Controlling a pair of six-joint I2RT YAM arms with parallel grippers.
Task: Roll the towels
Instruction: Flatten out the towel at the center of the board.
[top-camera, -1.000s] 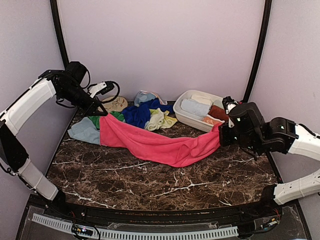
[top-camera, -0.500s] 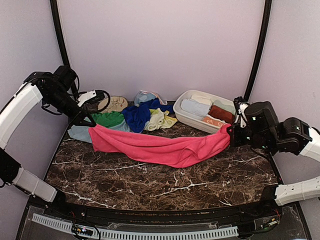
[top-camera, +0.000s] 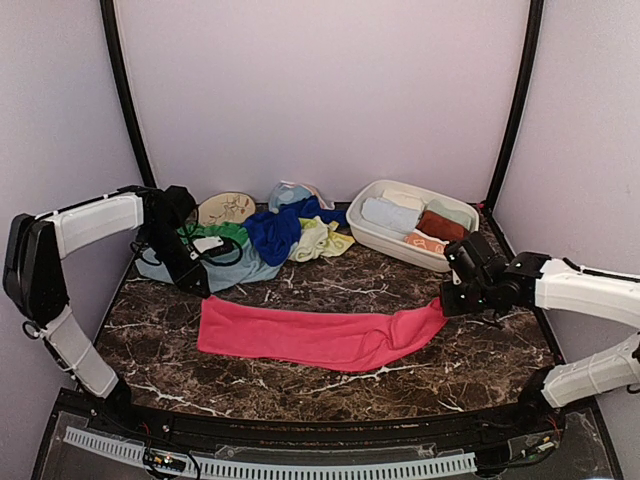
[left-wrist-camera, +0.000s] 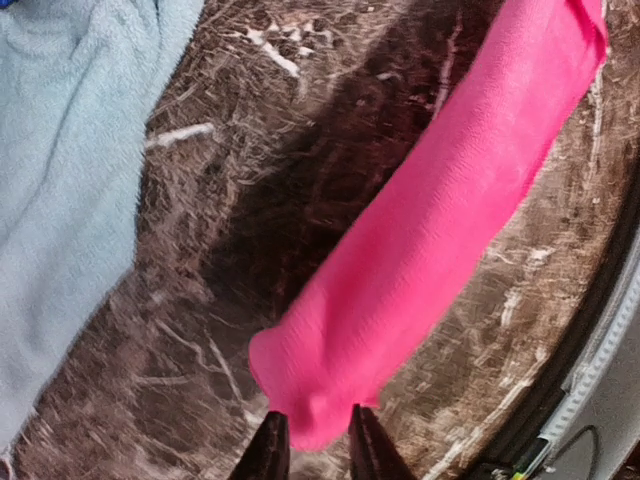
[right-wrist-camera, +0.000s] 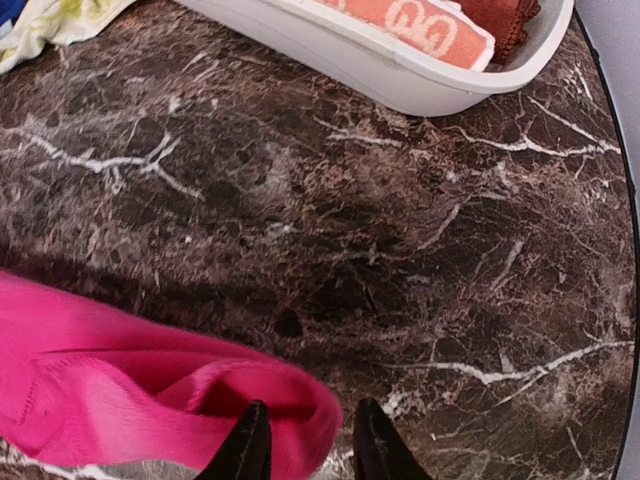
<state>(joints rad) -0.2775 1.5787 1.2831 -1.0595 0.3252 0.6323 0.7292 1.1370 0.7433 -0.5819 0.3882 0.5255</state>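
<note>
A pink-red towel (top-camera: 320, 335) lies stretched out in a long band across the middle of the marble table (top-camera: 300, 385). My left gripper (top-camera: 204, 292) is low at its left end and my right gripper (top-camera: 443, 303) at its right end. In the left wrist view the jaws (left-wrist-camera: 315, 450) stand slightly apart, with the towel's (left-wrist-camera: 440, 220) tip lying between them. The right jaws (right-wrist-camera: 310, 445) are also parted, and the folded towel edge (right-wrist-camera: 120, 390) reaches into the gap. More towels are heaped at the back: pale blue (top-camera: 240, 275), green (top-camera: 225, 232), royal blue (top-camera: 275, 228) and lime-yellow (top-camera: 320, 240).
A white oval basin (top-camera: 372, 238) at the back right holds several rolled towels; its wall (right-wrist-camera: 400, 85) runs along the top of the right wrist view. A round tan patterned disc (top-camera: 227, 208) leans at the back left. Dark frame posts stand in both back corners.
Both arms came down and forward. The pink-red towel, held hanging between them before, now lies flat on the table, and both pairs of jaws have parted.
</note>
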